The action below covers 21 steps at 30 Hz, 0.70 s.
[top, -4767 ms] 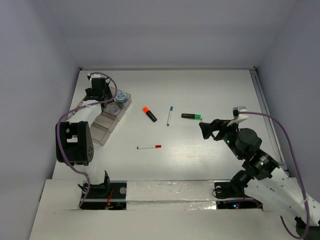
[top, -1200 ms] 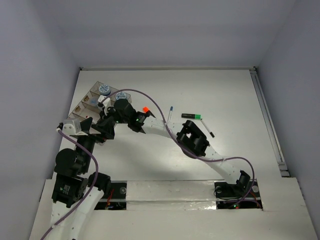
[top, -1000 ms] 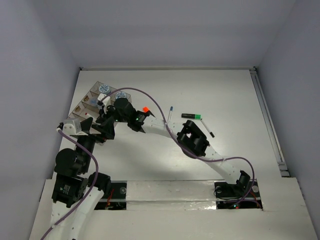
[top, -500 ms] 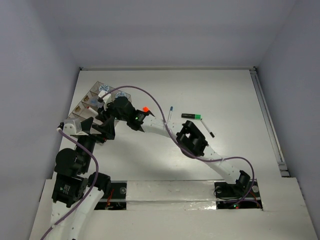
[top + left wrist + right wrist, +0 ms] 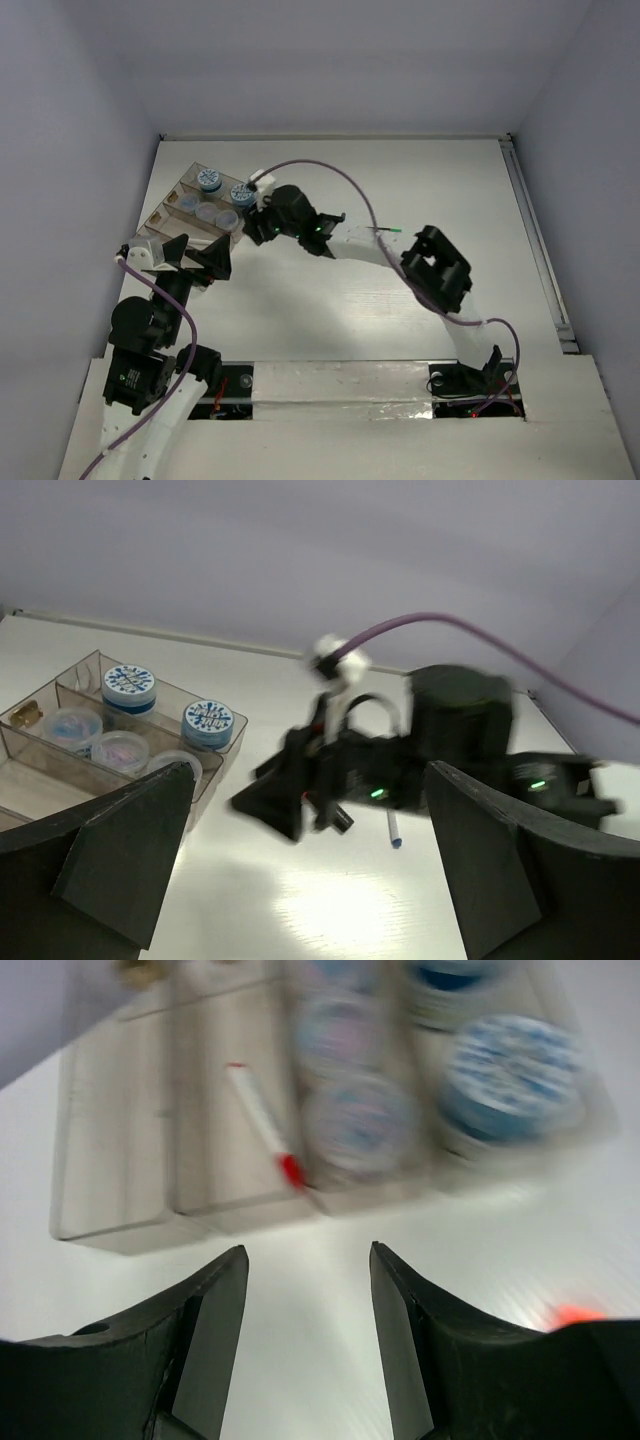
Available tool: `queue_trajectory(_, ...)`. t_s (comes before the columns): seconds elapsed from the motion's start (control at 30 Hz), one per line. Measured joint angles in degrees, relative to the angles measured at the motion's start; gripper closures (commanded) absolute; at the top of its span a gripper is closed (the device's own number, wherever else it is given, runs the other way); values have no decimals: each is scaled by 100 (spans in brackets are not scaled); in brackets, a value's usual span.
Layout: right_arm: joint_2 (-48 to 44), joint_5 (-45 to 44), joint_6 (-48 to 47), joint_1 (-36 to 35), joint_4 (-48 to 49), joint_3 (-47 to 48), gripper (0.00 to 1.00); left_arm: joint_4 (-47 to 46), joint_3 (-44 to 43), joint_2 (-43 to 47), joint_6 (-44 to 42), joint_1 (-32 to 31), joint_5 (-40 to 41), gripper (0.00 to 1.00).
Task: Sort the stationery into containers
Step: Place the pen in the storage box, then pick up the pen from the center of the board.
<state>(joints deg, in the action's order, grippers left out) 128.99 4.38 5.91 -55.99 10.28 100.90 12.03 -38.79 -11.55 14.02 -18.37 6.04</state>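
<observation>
The right gripper (image 5: 307, 1256) hangs released and empty, the red-capped pen (image 5: 260, 1120) lying in the organiser tray (image 5: 110, 1150) just ahead; the left gripper (image 5: 308, 780) gapes too.

Even bright light; right wrist view motion-blurred.

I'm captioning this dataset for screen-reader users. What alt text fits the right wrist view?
The right end effector, black fingers apart and empty, hangs above a white table near a clear plastic compartmented tray. One compartment holds a thin white pen with a red cap; others hold round clear jars with blue tops. The image is motion-blurred.
</observation>
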Motion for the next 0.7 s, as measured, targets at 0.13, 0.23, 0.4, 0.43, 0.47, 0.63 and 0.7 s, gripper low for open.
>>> queue_trajectory(0.13, -1237, -938, 422, 538, -334, -1128, 42, 0, 0, 20, 0, -57, -2, 1)
queue_trajectory(0.23, -1722, -1491, 763, 1021, -629, -1545, 42, -2, 0, 22, 0, -76, -11, 1)
queue_trajectory(0.4, -1674, -2282, 1130, 1486, -1469, -1749, 43, -2, 0, 22, 0, -118, -39, 1)
queue_trajectory(0.43, -1615, -2400, 1185, 1495, -1613, -1751, 43, -2, 0, 22, 0, -116, -42, 1)
queue_trajectory(0.47, -1556, -2479, 1233, 1495, -1744, -1753, 43, -2, 0, 22, 0, -118, -44, 1)
queue_trajectory(0.63, -1340, -2555, 1432, 1506, -2188, -1880, 44, -2, 0, 22, -2, -179, -66, 1)
queue_trajectory(0.7, -1252, -2562, 1493, 1523, -2291, -1880, 48, -4, 0, 22, -2, -179, -66, 1)
